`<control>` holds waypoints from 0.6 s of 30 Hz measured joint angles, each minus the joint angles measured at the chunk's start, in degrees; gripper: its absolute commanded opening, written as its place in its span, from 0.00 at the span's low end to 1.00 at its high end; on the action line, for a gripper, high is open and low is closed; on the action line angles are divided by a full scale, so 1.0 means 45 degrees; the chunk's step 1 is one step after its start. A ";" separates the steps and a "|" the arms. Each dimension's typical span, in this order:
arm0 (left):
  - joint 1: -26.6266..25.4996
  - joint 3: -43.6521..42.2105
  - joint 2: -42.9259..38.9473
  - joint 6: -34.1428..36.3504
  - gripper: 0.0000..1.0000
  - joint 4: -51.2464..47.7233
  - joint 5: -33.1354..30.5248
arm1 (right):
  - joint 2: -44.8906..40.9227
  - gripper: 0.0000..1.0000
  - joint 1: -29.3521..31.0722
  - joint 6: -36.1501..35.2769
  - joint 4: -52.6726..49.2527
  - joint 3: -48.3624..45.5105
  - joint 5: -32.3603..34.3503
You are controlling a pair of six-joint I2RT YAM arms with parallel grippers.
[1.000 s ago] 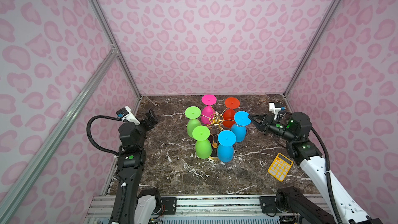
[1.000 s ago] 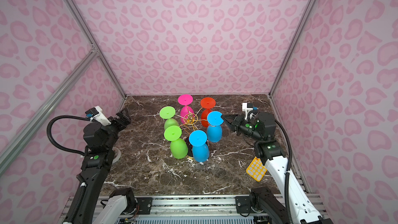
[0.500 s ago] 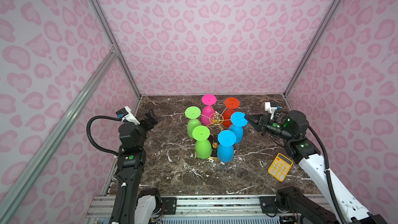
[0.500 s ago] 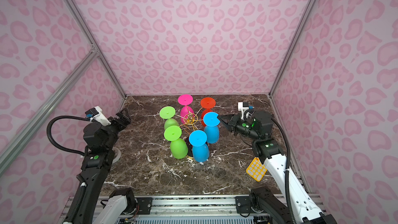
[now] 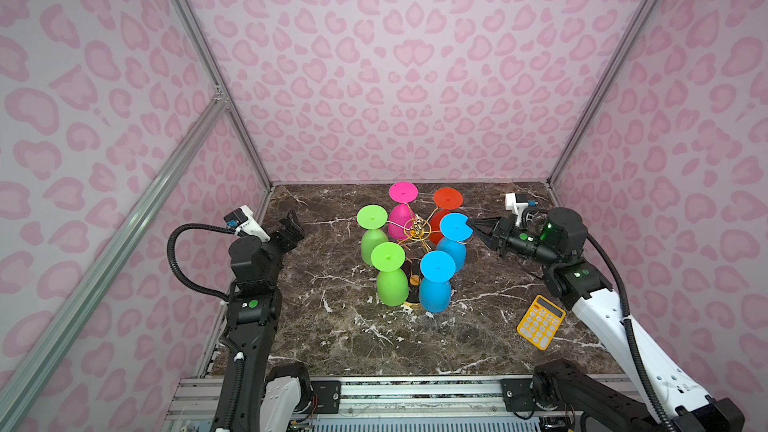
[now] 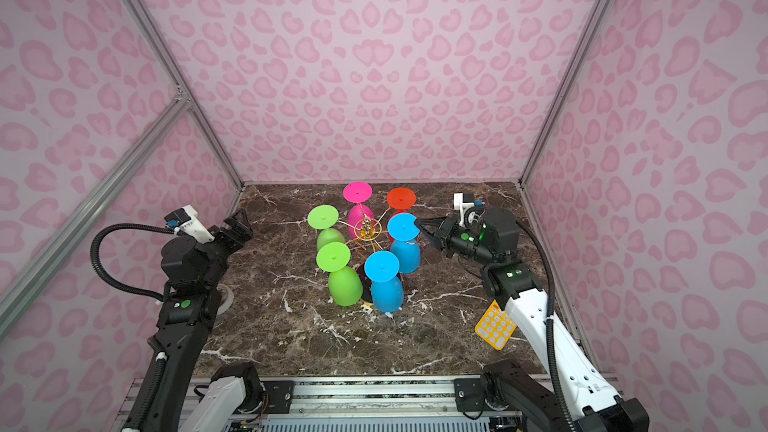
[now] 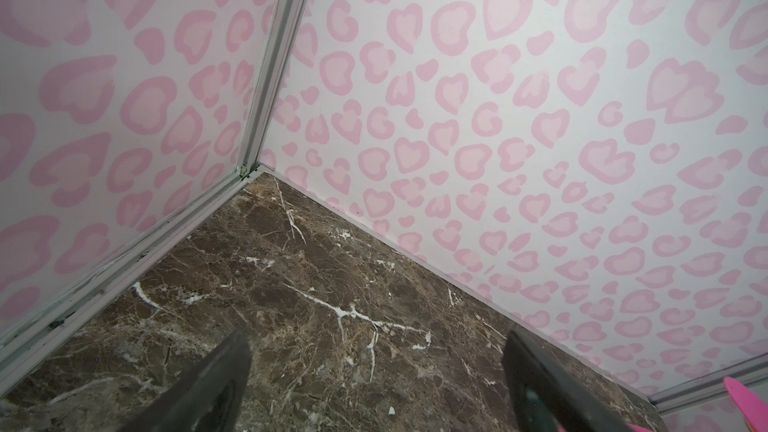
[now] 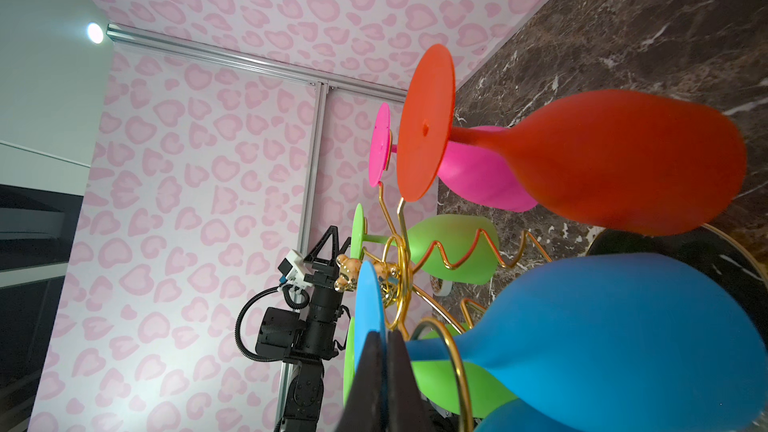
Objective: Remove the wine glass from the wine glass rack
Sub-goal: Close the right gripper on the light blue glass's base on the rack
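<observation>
right fingers (image 8: 371,376): pressed together on the rim of a blue foot. From the wrist view one lies over the thin disc and one under it, with nothing else between them.
right gripper (image 5: 471,225): reaches in roughly level from the right side. Its tips lap over the right edge of that foot in both top views.
blue wine glass (image 5: 455,228): the one being pinched. It hangs upside down, foot up and bowl down, on the right side of the rack. Its stem sits inside a gold loop, so it is on the rack and not yet off it.
wine glass rack (image 5: 415,229): a gold wire stand in the middle of the tabletop, with arms spreading from a hub at the top. A round black base shows beneath the bowls.
other glasses: a second blue glass (image 5: 434,284) and a front green glass (image 5: 388,276) hang nearest me. A left green glass (image 5: 370,234) hangs beside them, with a pink glass (image 5: 401,209) and a red glass (image 5: 446,201) at the back. All are foot up.
left fingers (image 7: 216,384): spread wide, with only bare marble showing between them.
left gripper (image 5: 296,224): held up off the tabletop on the left side. It points toward the back left corner, well apart from the rack.
tabletop (image 5: 332,326): dark brown marble with white veins.
calculator (image 5: 540,322): yellow, lying flat near the front right beside the right arm, well apart from the rack.
</observation>
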 measured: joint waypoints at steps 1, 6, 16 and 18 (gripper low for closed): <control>0.0000 0.0000 0.0000 0.0000 0.96 0.0000 0.0000 | 0.0029 0.00 0.0015 0.0000 0.0015 0.0000 0.0000; 0.0000 0.0000 -0.0039 0.0000 0.96 -0.0005 0.0000 | 0.0126 0.00 0.0170 -0.0005 0.0126 0.0024 0.0039; 0.0000 0.0000 -0.0049 -0.0005 0.96 -0.0005 -0.0005 | -0.0015 0.00 0.0325 -0.0097 0.0282 0.0078 0.0097; 0.0010 -0.0005 -0.0049 -0.0010 0.96 -0.0005 -0.0005 | -0.0092 0.00 0.0374 -0.0097 0.0287 0.0058 0.0131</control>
